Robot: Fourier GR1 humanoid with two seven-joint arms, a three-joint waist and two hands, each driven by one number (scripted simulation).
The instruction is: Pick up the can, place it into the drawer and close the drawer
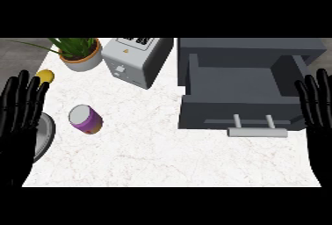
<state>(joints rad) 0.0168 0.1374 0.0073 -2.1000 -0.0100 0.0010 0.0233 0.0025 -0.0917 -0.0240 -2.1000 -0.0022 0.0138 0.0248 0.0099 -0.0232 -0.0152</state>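
The can (85, 119) stood upright on the white counter (168, 162), well off to the left of the open drawer (241, 94), purple body, pale end cap turned up. The left hand (19, 118) stood at the left edge, fingers straight and up, spread wide and holding nothing, with the can just to its right. The right hand (318, 114) showed at the opposite edge, beside the drawer's right wall, equally open and empty. So the left hand was plainly the nearer 1; the can sat between it and the drawer, and a reach would likely need to go rightward and come across the can's short width rather than along its length. The drawer's tray gaped with its handle (257, 132) facing the robot. A grey plate (44, 136) edged out beside the left hand, left of the can.
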